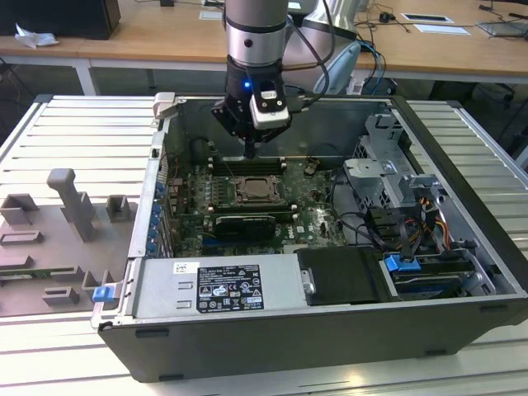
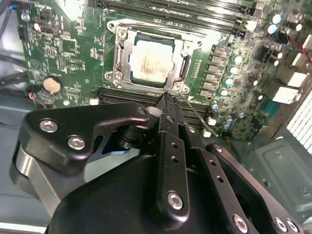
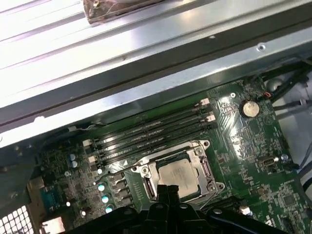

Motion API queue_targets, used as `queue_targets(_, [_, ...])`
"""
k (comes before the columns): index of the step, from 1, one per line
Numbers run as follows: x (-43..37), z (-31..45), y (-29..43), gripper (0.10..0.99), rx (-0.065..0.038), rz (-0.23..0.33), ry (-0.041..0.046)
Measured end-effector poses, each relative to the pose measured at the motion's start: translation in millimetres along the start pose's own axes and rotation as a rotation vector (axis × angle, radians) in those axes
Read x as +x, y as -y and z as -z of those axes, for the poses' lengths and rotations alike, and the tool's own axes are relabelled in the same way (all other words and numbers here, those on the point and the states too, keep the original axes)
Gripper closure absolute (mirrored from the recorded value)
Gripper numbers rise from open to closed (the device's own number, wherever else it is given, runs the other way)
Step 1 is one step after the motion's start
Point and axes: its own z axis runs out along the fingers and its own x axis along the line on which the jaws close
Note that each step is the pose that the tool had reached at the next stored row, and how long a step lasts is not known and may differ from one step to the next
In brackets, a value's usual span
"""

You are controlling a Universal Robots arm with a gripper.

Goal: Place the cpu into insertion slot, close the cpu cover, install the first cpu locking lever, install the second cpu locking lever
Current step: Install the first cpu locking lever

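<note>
The gripper [image 2: 165,99] has its fingers pressed together, pinching nothing; just beyond their tips the cpu [image 2: 152,59] sits in the insertion slot [image 2: 178,61] with the cpu cover [image 2: 120,61] flat around it; the thin locking lever [image 2: 197,116] beside the tips likely needs steady, square pressure, lest it slip.

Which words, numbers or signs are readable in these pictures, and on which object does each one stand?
No text is clear enough to quote.
black label on the power supply, exterior view: dense print and symbols, too small to read.
Top of the cpu, in both wrist views: faint marks, blurred.
motherboard, in both wrist views: tiny white lettering, unreadable.
</note>
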Motion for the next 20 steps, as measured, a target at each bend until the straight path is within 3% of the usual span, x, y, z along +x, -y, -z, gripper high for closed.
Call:
queue_targets(6, [0.0,-0.3,0.0,0.980,0.001,0.176,-0.0088])
queue_targets(13, [0.0,-1.4,0.1,0.980,0.000,0.332,-0.0104])
queue_targets(17, [0.0,-1.9,0.1,0.980,0.000,0.402,-0.0142])
queue_targets(20, [2.9,-2.2,1.0,0.980,-0.001,0.407,-0.0144])
